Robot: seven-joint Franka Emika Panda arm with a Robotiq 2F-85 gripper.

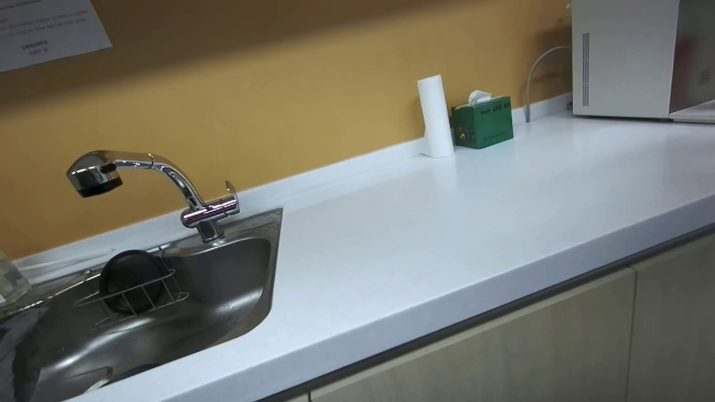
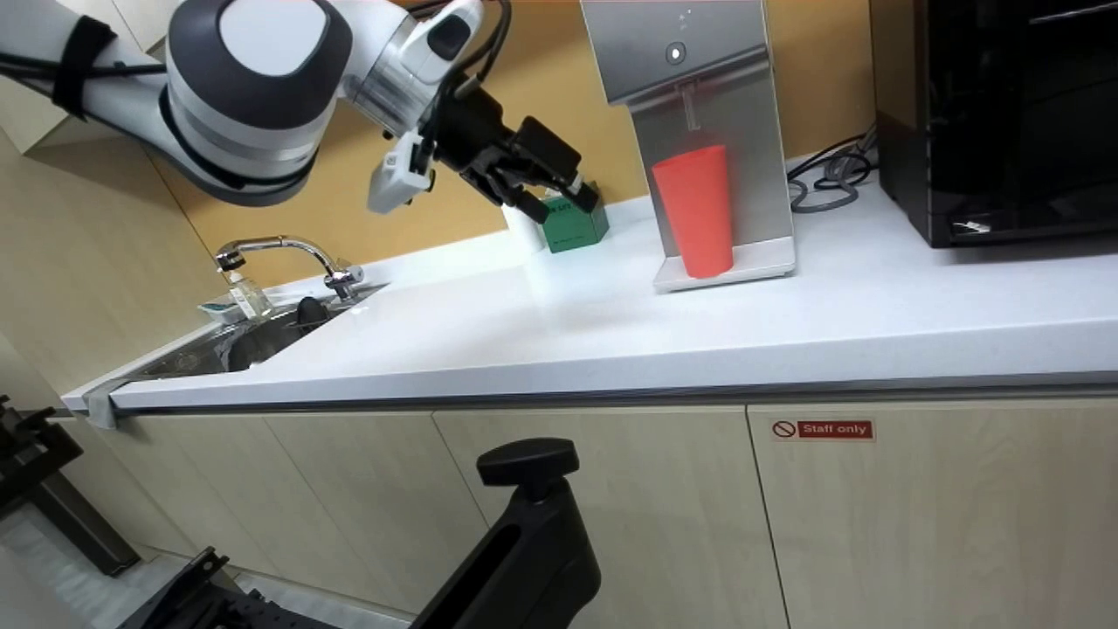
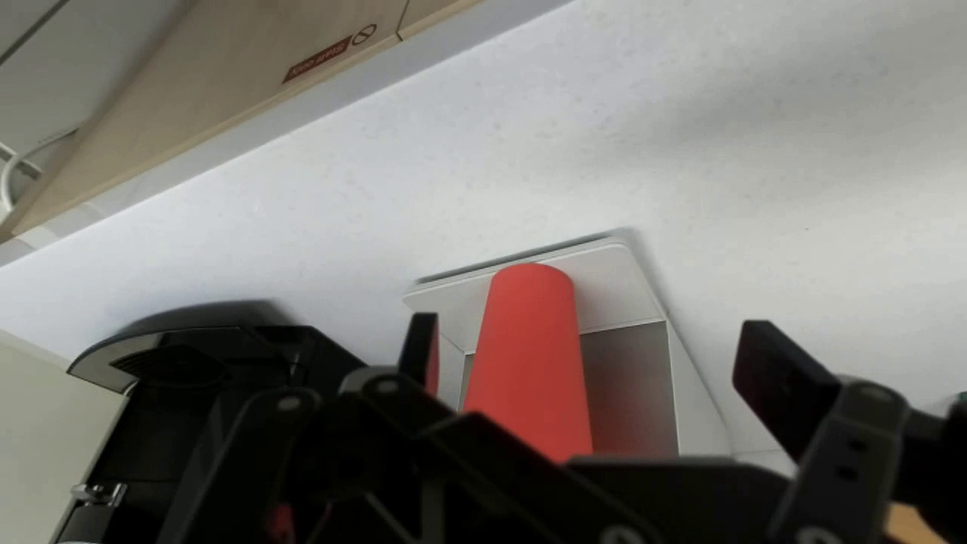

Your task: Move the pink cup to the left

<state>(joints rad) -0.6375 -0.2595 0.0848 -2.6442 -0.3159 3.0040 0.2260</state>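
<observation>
The pink cup (image 2: pixel 699 210) is a reddish-pink tapered tumbler. It stands upright, wide end up, on the light tray (image 2: pixel 769 259) of a metal-fronted dispenser (image 2: pixel 629 52). In the wrist view the cup (image 3: pixel 532 347) shows between the two finger tips, nearer the left-hand one, with its upper part hidden behind the gripper. My gripper (image 2: pixel 559 203) is open and empty. In the exterior view it is in the air left of the cup, apart from it, at about the height of the cup's upper half. It also shows wide open in the wrist view (image 3: pixel 593 329).
A white paper roll (image 1: pixel 438 117) and a green tissue box (image 1: pixel 491 125) stand by the wall left of the dispenser. A metal sink (image 1: pixel 246 279) with a faucet (image 1: pixel 179 178) is farther left. A black appliance (image 2: pixel 904 114) stands right of the dispenser. The white counter (image 2: pixel 541 323) has a front edge.
</observation>
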